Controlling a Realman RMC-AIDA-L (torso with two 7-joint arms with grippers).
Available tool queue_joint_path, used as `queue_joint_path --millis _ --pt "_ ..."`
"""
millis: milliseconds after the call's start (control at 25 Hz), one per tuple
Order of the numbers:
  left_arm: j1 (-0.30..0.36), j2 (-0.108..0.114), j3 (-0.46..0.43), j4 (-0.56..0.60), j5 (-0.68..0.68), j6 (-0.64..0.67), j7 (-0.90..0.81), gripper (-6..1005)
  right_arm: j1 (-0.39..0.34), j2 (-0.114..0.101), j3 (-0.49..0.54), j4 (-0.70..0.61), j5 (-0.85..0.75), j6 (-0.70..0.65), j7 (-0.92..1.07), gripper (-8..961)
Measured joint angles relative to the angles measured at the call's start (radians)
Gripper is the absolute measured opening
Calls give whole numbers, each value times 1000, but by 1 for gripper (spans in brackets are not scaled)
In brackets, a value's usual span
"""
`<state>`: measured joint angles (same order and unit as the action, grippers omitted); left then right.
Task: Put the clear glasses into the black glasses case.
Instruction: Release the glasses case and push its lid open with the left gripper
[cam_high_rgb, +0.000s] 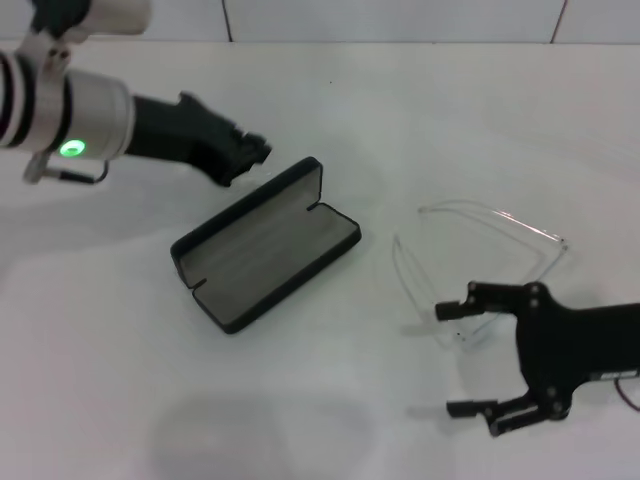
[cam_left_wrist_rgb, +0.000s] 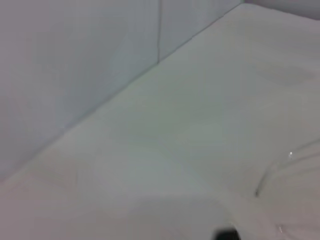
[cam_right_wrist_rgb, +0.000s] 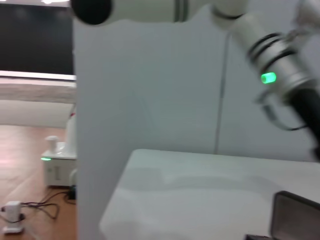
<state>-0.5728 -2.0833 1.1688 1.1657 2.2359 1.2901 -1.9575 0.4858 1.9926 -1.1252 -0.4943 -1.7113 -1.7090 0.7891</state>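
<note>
The black glasses case (cam_high_rgb: 265, 245) lies open in the middle of the white table, grey lining up and lid toward the back; a corner of it (cam_right_wrist_rgb: 295, 215) also shows in the right wrist view. To its right lie the clear glasses (cam_high_rgb: 490, 250), faint against the table. My right gripper (cam_high_rgb: 455, 360) is open at the glasses' near side, its upper finger (cam_high_rgb: 455, 310) at the near end of the frame, and nothing is gripped. My left gripper (cam_high_rgb: 245, 155) hovers just behind the case's lid.
The white table (cam_high_rgb: 330, 400) ends at a tiled wall (cam_high_rgb: 400, 20) at the back. The left arm (cam_right_wrist_rgb: 280, 75), with its green light, crosses the right wrist view. Past the table's side edge, that view shows a wooden floor with cables and a white device (cam_right_wrist_rgb: 55, 165).
</note>
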Motion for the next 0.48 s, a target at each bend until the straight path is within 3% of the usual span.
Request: queue_joint_path --millis 280,480 --pt "-110 0 56 -62 30 -21 34 64 -2 18 -40 8 -5 11 -15 865" --pt "-104 -2 72 -55 31 -2 -13 104 -23 16 -33 7 -4 11 -18 865"
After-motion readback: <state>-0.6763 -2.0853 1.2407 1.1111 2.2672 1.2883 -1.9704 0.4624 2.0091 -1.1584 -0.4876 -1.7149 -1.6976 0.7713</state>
